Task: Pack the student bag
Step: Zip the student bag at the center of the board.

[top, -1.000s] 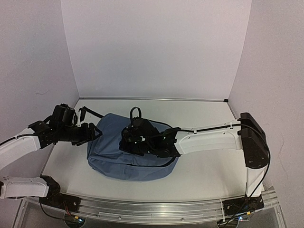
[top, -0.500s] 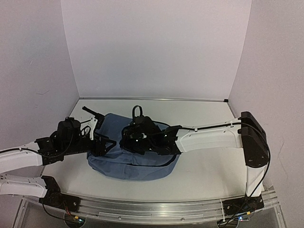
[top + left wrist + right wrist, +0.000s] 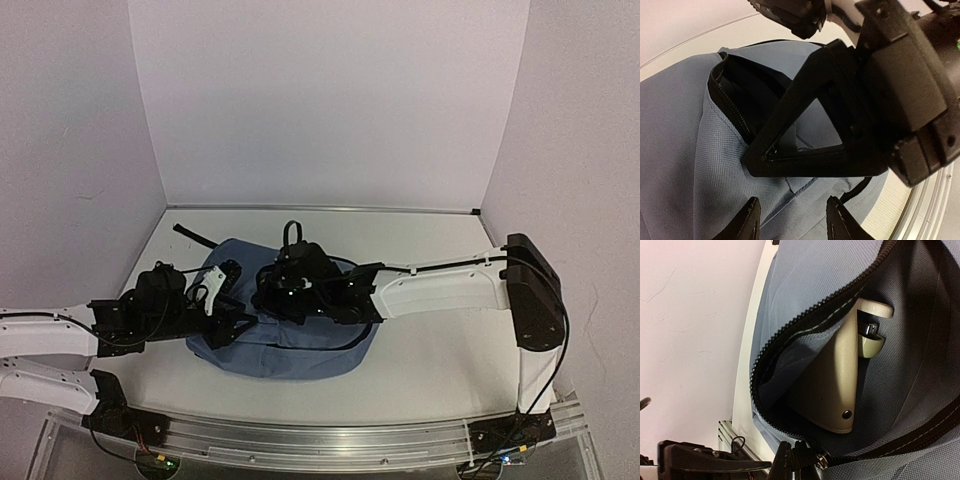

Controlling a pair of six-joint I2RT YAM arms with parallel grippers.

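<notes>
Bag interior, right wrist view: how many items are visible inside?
2: a beige case and a pale and green item with a metal part lie inside the open bag. Others may be hidden deeper.

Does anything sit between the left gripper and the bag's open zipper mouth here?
Yes. The right gripper, shut on the zipper edge of the bag, reaches across the opening directly ahead of the left gripper. The fabric just below the left gripper is bare.

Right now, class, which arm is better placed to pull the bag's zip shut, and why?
Right. The right gripper is shut on the zip pull at the open mouth of the bag. The left gripper, jaws apart, is over plain fabric beside the opening, not on the zip.
</notes>
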